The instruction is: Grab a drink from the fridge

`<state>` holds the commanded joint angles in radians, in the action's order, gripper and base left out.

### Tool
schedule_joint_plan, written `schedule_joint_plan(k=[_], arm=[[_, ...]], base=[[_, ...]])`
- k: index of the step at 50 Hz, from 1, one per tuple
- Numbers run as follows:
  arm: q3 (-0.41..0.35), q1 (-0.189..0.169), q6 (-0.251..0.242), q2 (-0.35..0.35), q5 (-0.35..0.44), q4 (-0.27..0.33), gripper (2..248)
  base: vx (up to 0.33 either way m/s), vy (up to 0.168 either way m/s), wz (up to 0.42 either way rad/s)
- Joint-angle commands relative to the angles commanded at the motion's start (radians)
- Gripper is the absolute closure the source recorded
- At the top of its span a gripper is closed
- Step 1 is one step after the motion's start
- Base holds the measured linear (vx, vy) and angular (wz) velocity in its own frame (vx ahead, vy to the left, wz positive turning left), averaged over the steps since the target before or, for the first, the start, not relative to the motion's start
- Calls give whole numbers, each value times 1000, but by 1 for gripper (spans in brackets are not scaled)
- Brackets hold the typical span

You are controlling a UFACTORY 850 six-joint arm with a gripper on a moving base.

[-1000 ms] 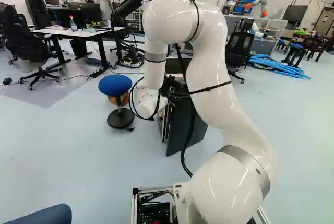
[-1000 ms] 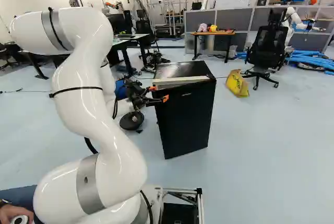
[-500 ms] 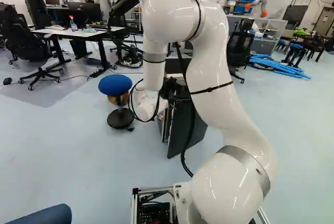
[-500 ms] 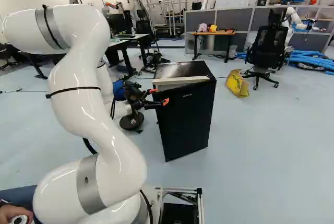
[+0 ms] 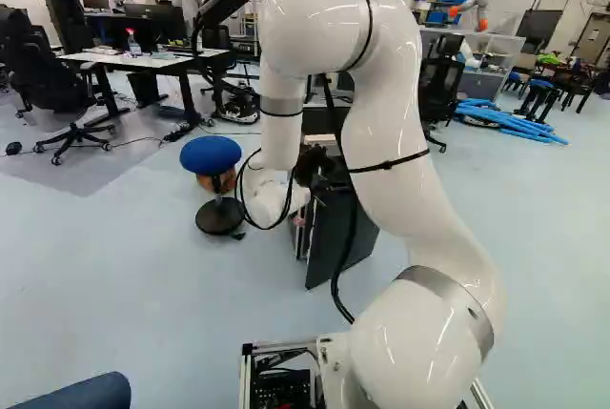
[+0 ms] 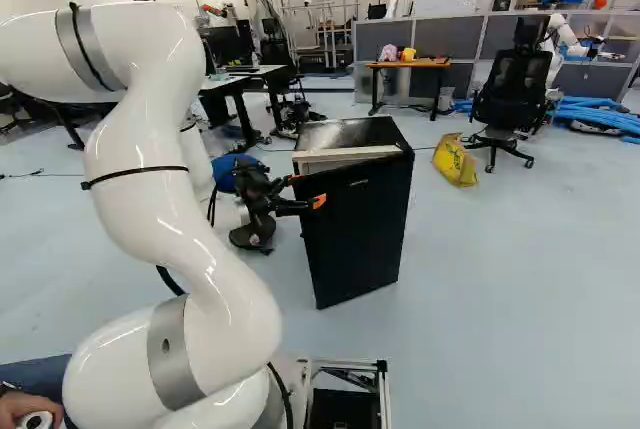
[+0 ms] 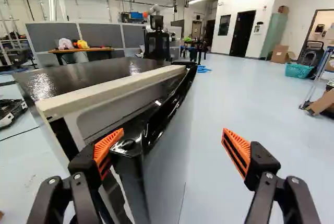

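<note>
The gripper (image 6: 306,190) is at the near top corner of the black fridge (image 6: 352,133), whose door (image 6: 358,234) stands slightly ajar. Dark gripper parts show beside the fridge in the left base view, fingertips hidden. In the wrist view the gripper (image 7: 173,130) is open, holding nothing. One orange pad (image 7: 107,148) is close to the door's edge (image 7: 136,143), by the gap between door and pale fridge frame (image 7: 107,91); whether it touches cannot be told. The other finger stands well off the door's outer side. No drink can be clearly made out.
A blue stool (image 5: 211,153) stands beside the fridge. Behind are a yellow bag (image 6: 455,160), a black office chair (image 6: 513,94) and a wooden table (image 6: 411,64). Another robot (image 6: 560,34) is farther back. A person's hand (image 6: 28,407) shows near the base.
The gripper has moved a little at about the same height beside the fridge, while the arm's upper bend has risen and drawn back. The door's lower corner has shifted slightly toward the base. The base has not moved.
</note>
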<state>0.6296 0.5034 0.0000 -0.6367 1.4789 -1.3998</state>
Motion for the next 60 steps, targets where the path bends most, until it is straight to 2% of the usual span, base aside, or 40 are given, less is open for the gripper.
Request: schedule_joint_plan(k=[42,60], arm=[[-104,40,0,42,45,-159,3],[-135,43,0,51,47,-237,3]], base=[[0,0,0],[0,0,0]])
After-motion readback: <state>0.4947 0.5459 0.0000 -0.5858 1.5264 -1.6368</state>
